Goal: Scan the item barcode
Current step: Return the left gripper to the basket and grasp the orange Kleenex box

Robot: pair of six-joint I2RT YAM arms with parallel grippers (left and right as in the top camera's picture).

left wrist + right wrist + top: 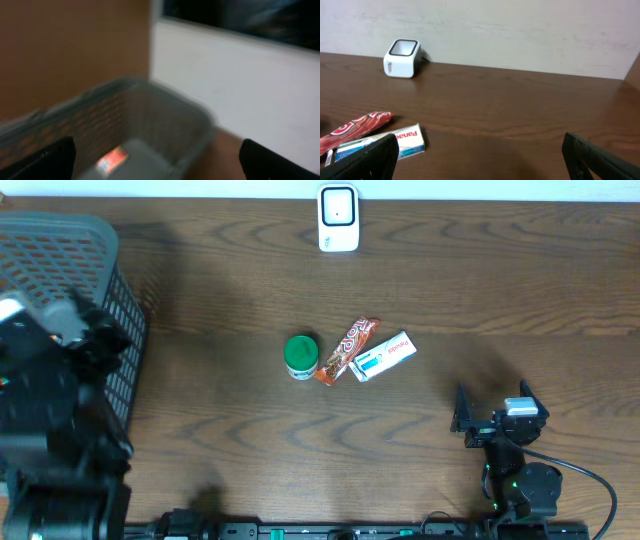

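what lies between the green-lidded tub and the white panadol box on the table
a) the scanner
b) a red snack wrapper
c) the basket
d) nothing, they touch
b: in the overhead view the red snack wrapper lies slanted between the green-lidded tub and the white panadol box, while the scanner stands apart at the far edge.

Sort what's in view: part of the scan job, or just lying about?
Job:
- scanner
- green-lidded tub
- red wrapper
- white box
- basket, probably the drop-off, with one packet inside

Lying about:
- nothing obvious; only the right gripper sits open and idle
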